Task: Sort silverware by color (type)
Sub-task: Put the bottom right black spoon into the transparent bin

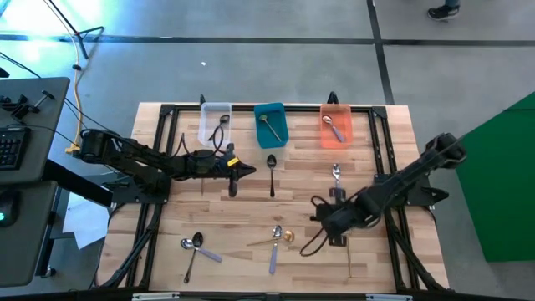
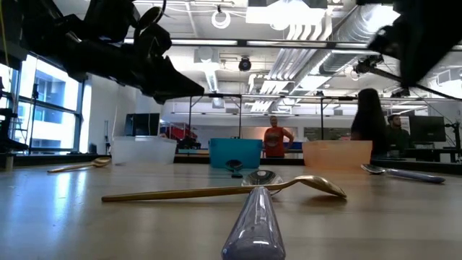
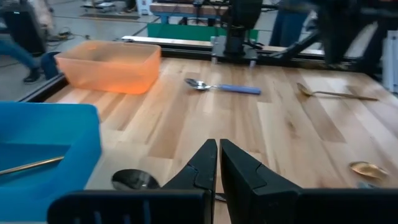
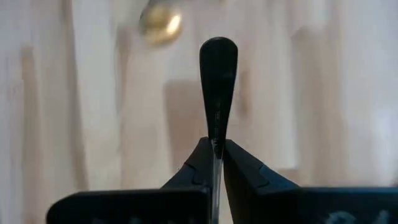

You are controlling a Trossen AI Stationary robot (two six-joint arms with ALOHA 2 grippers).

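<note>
My right gripper (image 1: 320,219) hovers over the table's near right part, shut on a black spoon (image 4: 217,68). My left gripper (image 1: 249,171) is shut and holds nothing. It hangs left of a black spoon (image 1: 272,171) lying flat at mid-table, whose bowl (image 3: 134,180) shows beside the fingers. A gold spoon (image 1: 280,238) and a lavender-handled spoon (image 1: 273,255) lie crossed near the front edge. Another lavender-handled spoon (image 1: 336,174) lies below the orange bin. Two more spoons (image 1: 196,249) lie at the near left. My right gripper pinches the black spoon's slim shaft (image 4: 217,140) between its two fingers. The spoon runs along the fingers, and its rounded free end (image 4: 217,46) sticks out ahead of them. It is lifted clear of the table.
Three bins stand in a row at the far edge, each with a spoon inside: clear (image 1: 215,109), teal (image 1: 281,110) and orange (image 1: 345,113). A thin gold spoon (image 1: 349,259) lies near the right front. People stand in the room beyond the table (image 2: 274,141).
</note>
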